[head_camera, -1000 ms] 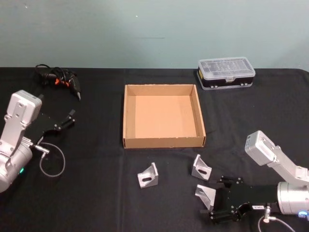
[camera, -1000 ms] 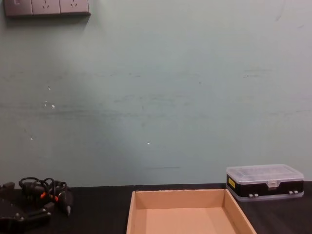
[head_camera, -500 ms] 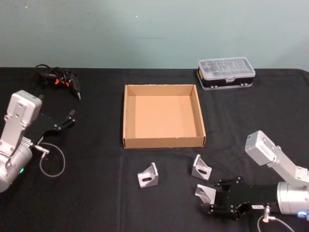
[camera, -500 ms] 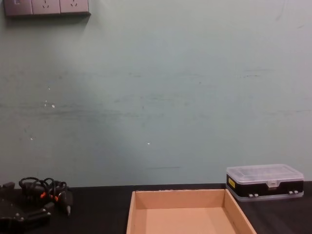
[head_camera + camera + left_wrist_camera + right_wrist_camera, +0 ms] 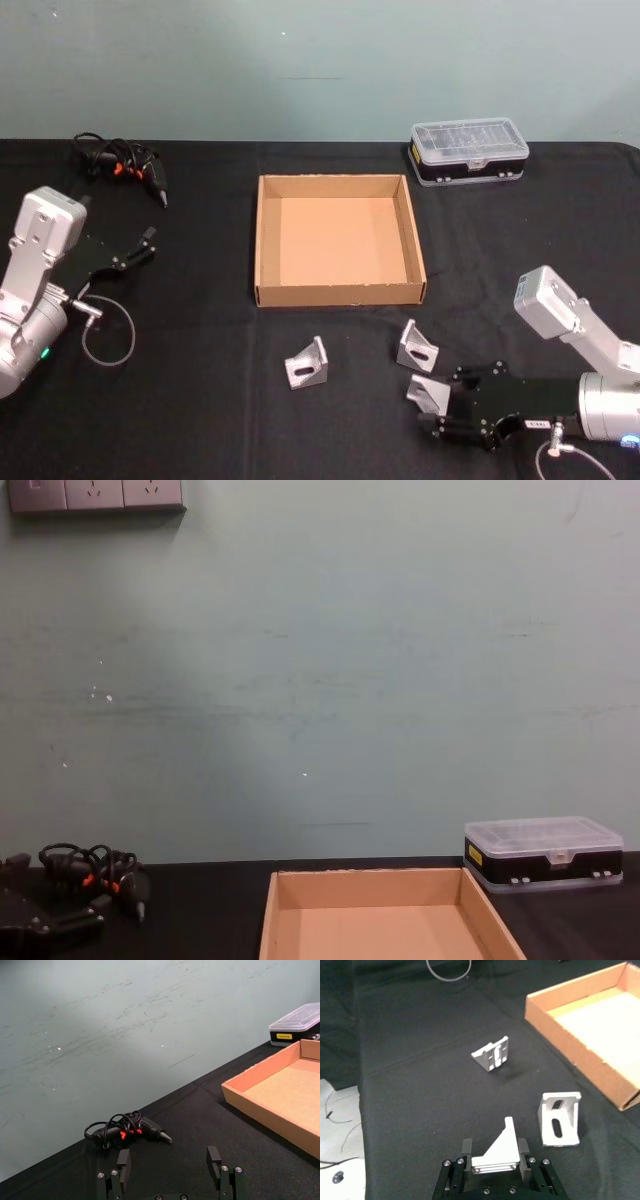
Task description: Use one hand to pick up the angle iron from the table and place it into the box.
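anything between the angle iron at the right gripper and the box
Yes: a second angle iron lies on the table between the near angle iron, in the right gripper, and the box. Lifting over it likely clears it. Left gripper sits at left.

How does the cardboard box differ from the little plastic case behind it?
The cardboard box is tan, open-topped and empty; the plastic case is black with a clear lid shut on it. The box is wider than the case. The box sits mid-table; the case stands farther back, on the robot's right. Both rest on the black table.
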